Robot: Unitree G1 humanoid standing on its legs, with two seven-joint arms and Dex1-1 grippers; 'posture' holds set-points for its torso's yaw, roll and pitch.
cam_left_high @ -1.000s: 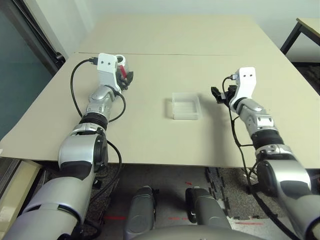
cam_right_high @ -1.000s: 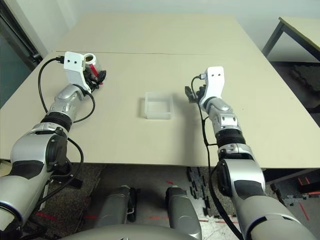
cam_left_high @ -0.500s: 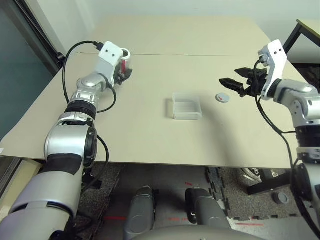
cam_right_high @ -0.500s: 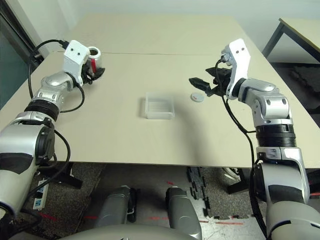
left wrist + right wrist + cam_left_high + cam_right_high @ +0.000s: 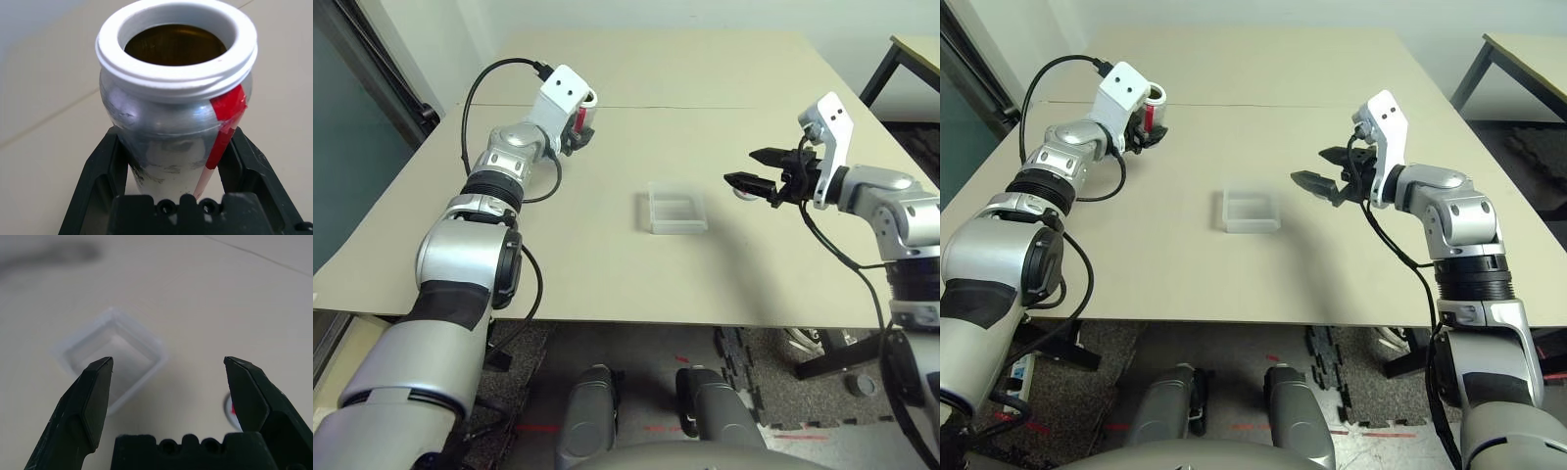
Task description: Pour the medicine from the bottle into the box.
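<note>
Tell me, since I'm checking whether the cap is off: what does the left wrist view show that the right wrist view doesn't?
Left wrist view alone: the bottle, uncapped, its white mouth open, clamped in the left gripper. Right wrist view alone: the clear box, the open right gripper, and a grey cap lying on the table. Shared: the beige tabletop.
</note>
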